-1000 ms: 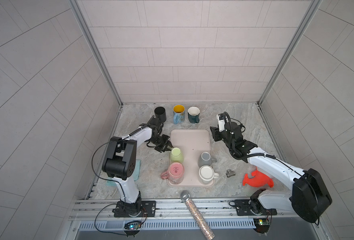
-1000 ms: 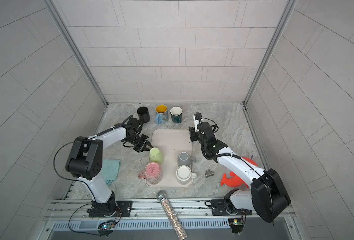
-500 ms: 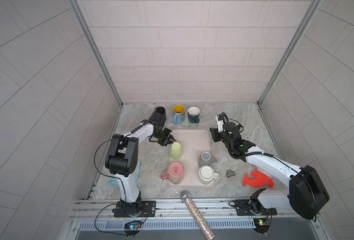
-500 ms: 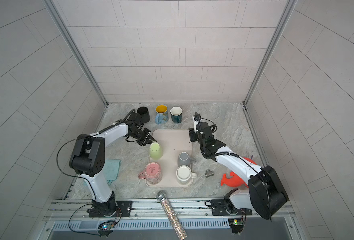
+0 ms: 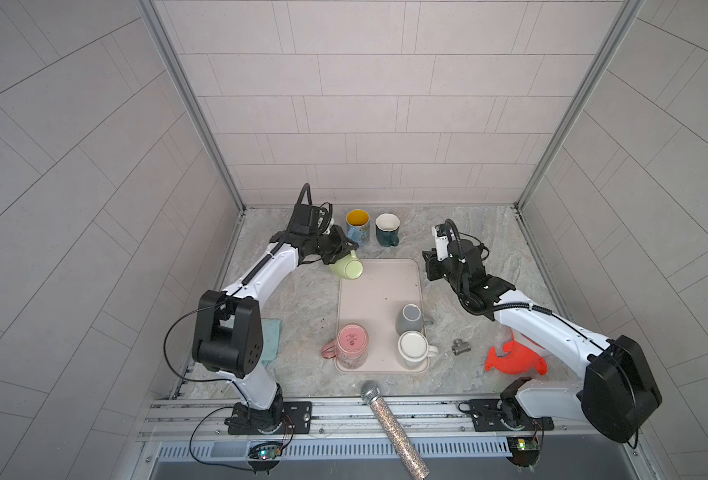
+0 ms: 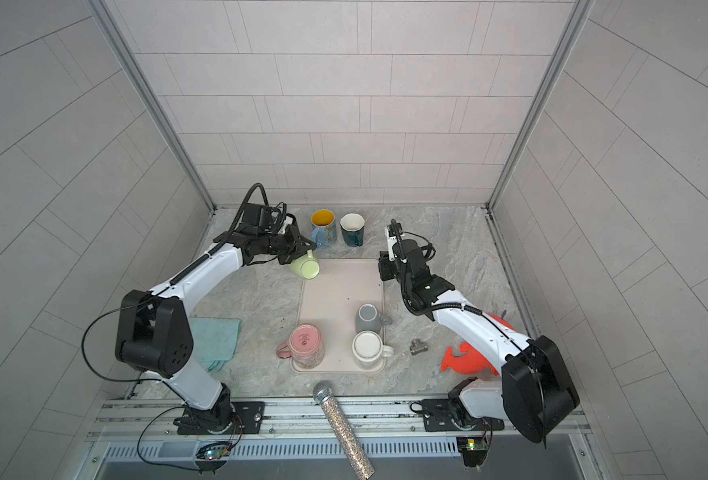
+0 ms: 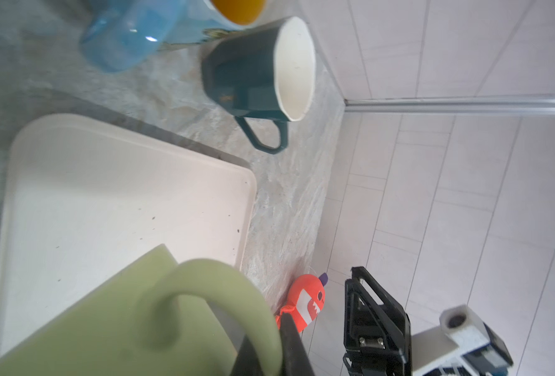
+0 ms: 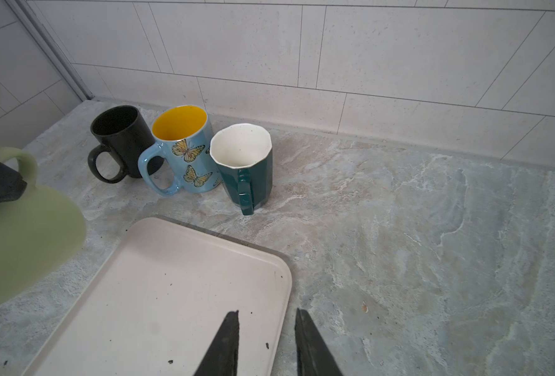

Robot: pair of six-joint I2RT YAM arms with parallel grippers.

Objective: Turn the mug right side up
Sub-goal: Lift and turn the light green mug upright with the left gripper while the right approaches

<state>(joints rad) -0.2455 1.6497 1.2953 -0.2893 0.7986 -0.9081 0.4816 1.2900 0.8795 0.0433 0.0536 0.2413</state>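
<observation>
The light green mug (image 5: 346, 268) (image 6: 304, 266) hangs tipped on its side above the far left corner of the pink tray (image 5: 379, 286). My left gripper (image 5: 335, 249) (image 6: 298, 249) is shut on its handle. In the left wrist view the gripper (image 7: 266, 338) pinches the handle loop of the mug (image 7: 106, 309). My right gripper (image 5: 427, 272) (image 8: 267, 312) hovers at the tray's far right corner. It is open, its fingers standing either side of the tray's rim (image 8: 282, 293) with nothing held.
A black mug (image 8: 119, 136), a blue butterfly mug (image 5: 357, 226) and a teal mug (image 5: 387, 228) stand upright by the back wall. A pink (image 5: 351, 345), a grey (image 5: 410, 318) and a white mug (image 5: 412, 349) sit on the tray's near end. An orange toy (image 5: 514, 357), metal fitting (image 5: 460, 347), microphone (image 5: 389, 419) and cloth (image 5: 271, 340) lie around.
My left gripper has lifted the green mug off the tray, carried it toward the far left corner and tipped it over. The right gripper's jaws have narrowed.
</observation>
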